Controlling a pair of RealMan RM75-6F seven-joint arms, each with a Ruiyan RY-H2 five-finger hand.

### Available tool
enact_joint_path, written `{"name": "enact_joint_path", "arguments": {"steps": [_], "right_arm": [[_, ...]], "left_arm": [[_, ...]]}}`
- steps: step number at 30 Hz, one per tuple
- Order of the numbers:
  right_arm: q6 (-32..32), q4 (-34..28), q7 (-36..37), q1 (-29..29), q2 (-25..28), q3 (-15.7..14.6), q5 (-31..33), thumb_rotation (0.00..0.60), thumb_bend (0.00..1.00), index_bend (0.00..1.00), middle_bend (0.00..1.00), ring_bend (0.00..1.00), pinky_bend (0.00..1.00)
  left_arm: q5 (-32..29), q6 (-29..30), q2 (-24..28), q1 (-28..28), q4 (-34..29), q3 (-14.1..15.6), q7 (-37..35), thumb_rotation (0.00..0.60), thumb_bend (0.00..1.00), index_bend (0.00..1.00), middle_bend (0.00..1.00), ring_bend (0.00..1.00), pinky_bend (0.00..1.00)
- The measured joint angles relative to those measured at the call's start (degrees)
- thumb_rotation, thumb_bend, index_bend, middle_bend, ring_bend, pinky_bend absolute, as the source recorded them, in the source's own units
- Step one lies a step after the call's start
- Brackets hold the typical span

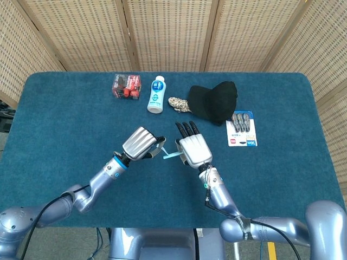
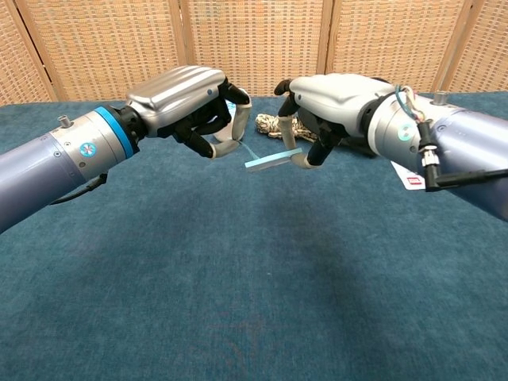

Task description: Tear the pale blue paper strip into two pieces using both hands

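Note:
The pale blue paper strip (image 2: 272, 160) hangs above the blue table (image 2: 238, 278) between my two hands. My right hand (image 2: 337, 95) pinches its right end from the right side. The strip bends, and its thin left part rises into the curled fingertips (image 2: 229, 144) of my left hand (image 2: 181, 97), which closes on it. From the head view only a short bit of the strip (image 1: 170, 156) shows between the left hand (image 1: 142, 143) and the right hand (image 1: 194, 150). The pinch points themselves are hidden under the hands.
Along the far side of the table lie a red box (image 1: 126, 86), a white bottle (image 1: 156, 94), a woven bundle (image 1: 179, 104) and a black cap (image 1: 214, 100). A card of small tools (image 1: 242, 129) lies to the right of my right hand.

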Motion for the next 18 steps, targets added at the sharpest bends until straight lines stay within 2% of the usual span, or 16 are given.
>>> {"name": "enact_joint_path", "arguments": {"steps": [8,18], "right_arm": [[1.2,-1.2,-0.2,-0.7,1.6,-0.1,-0.1,0.6,0.57,0.61,0.05,0.0,0.0],[0.9,-0.6,1.8,-2.1,4.1,-0.4,0.0,0.6,0.57,0.61,0.05,0.0,0.0]], "left_arm": [[-0.2,0.0,-1.0,-0.6,1.4,0.3,-0.4,0.6,0.48,0.7,0.92,0.87,0.86],[-0.5,1.3,0.7,1.5,3.6,1.9,-0.1,0.6,0.51,0.72,0.93,0.87,0.86]]}}
